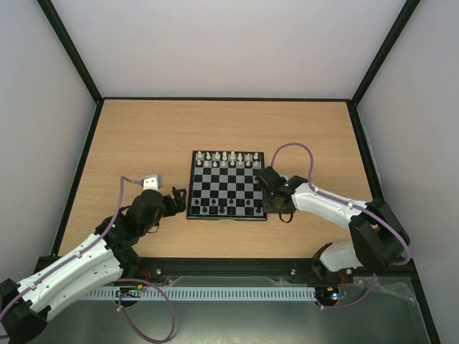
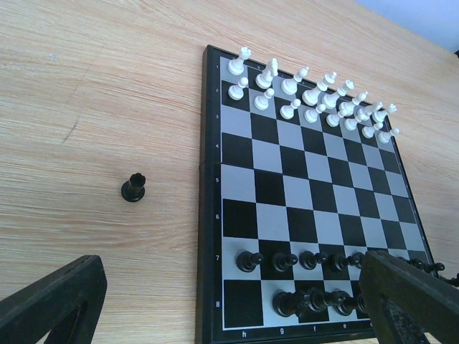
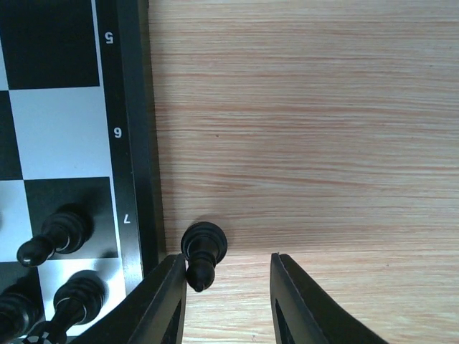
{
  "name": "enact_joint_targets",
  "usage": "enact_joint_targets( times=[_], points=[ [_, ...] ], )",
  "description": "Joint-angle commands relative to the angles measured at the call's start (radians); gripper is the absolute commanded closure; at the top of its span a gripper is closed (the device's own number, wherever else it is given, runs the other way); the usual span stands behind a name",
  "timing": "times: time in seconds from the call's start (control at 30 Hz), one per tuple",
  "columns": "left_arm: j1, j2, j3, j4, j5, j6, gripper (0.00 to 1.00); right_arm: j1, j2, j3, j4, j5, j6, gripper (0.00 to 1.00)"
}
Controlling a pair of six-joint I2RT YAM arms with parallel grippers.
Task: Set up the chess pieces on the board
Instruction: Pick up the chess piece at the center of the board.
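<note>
Noted pawn (image 3: 204,252) on desk (image 3: 323,143) just right of board (image 3: 133,143), likely light, rigid, slick, tippy; best pinched low on stem; right end effector (image 3: 228,258) half-open beside it, left end effector (image 2: 231,261) wide.

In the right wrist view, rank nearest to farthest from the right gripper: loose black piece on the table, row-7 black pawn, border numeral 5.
1. Loose black piece, on the table right by the right gripper.
2. Row-7 black pawn, on the board, to the left.
3. Border numeral 5, at the view's top.
</note>
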Motion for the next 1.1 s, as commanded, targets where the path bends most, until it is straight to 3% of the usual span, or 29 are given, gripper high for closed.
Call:
enact_joint_targets(
  times=[0.0,0.67,0.8,1.07],
  points=[
    [-0.002,-0.006,-0.01,-0.003,0.0,0.002,0.0,-0.016,-0.001,-0.014,0.003,-0.014,-0.014,0.68],
    [-0.002,-0.004,-0.009,-0.006,-0.005,-0.004,0.01,-0.019,0.045,-0.014,0.032,-0.026,-0.038,0.88],
    [-0.002,0.001,-0.009,-0.004,-0.006,-0.004,0.01,-0.019,0.021,0.002,0.007,-0.023,-0.037,0.95],
    [-0.002,0.024,-0.004,0.009,-0.013,-0.004,0.0,0.043,-0.094,0.096,-0.106,-0.03,-0.047,0.99]
  ],
)
